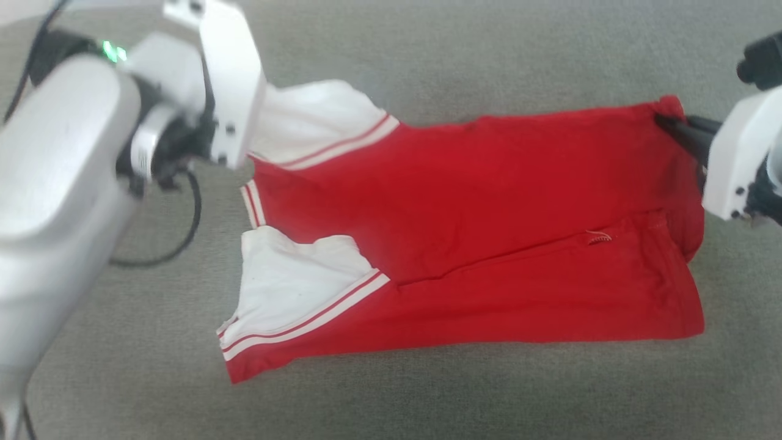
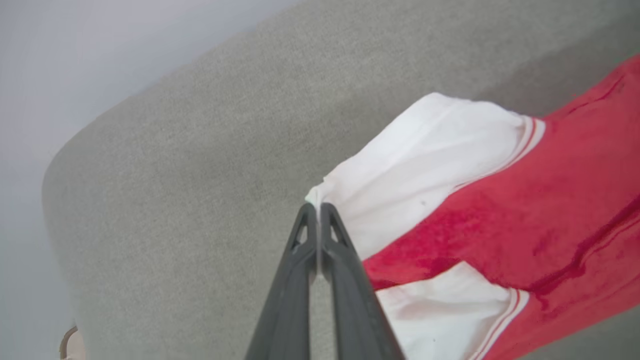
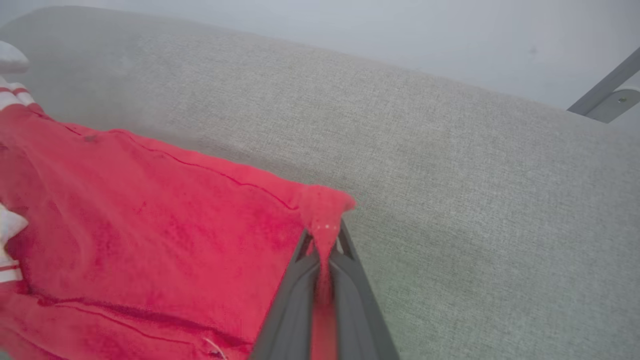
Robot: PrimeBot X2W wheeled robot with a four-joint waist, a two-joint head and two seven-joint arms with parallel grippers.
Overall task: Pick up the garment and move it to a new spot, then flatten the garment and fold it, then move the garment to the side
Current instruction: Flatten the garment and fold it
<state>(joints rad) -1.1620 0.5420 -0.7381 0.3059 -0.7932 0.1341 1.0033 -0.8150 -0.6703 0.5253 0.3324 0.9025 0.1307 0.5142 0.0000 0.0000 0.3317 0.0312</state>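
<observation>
The garment [image 1: 476,232], a red jersey with white sleeves and striped trim, lies folded lengthwise on the grey fabric surface [image 1: 489,55], plain side up. My left gripper [image 2: 316,207] is shut on the tip of the far white sleeve [image 2: 425,165], its fingers hidden behind the white wrist in the head view. At the right, my right gripper [image 3: 322,232] is shut on the far red hem corner [image 3: 325,205], which bunches between its fingers [image 1: 684,131]. The near white sleeve [image 1: 293,287] rests flat on the red body.
A black cable [image 1: 183,238] loops under my left arm [image 1: 61,183]. The grey surface's rounded far edge [image 2: 125,100] meets a pale wall. A grey metal bracket [image 3: 605,95] stands beyond the surface at the right.
</observation>
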